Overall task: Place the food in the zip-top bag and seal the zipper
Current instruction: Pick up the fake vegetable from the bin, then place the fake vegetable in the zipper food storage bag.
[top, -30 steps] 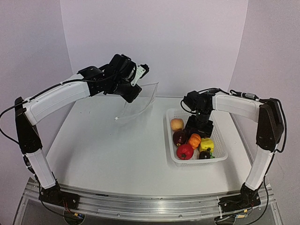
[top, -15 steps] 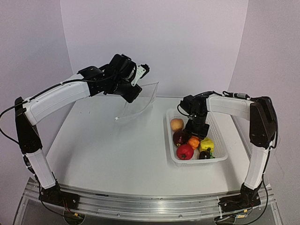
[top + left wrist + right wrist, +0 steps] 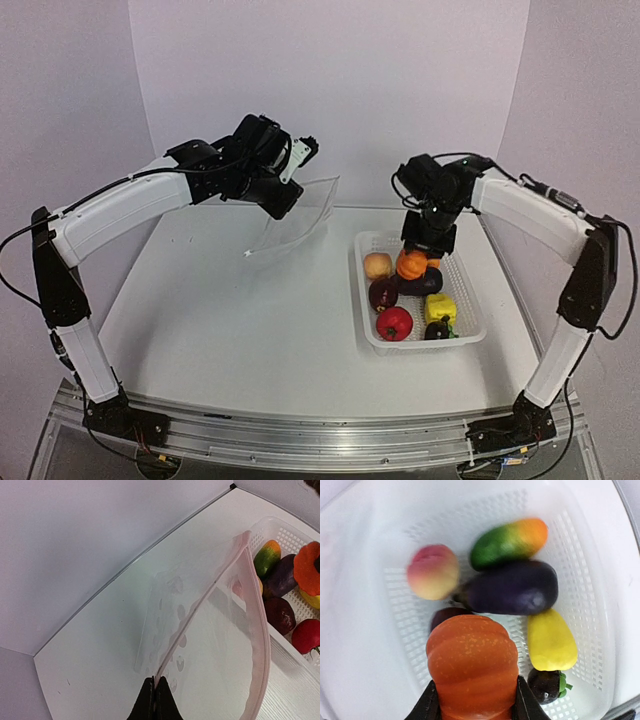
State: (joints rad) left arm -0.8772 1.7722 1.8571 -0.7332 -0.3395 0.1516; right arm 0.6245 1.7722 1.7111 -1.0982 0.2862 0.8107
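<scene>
Bag [image 3: 210,645]: clear, thin plastic film. Basket [image 3: 580,545]: white perforated plastic, matt. Pumpkin [image 3: 472,667]: glossy orange, faintly speckled; probably plastic. Table [image 3: 230,320]: smooth white.

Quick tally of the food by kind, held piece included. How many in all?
Orange pumpkin, held in right gripper: 1
Peach: 1
Green mango: 1
Purple eggplant: 1
Yellow pepper: 1
Red pomegranate: 1
Dark mangosteens: 2
Total: 8
</scene>
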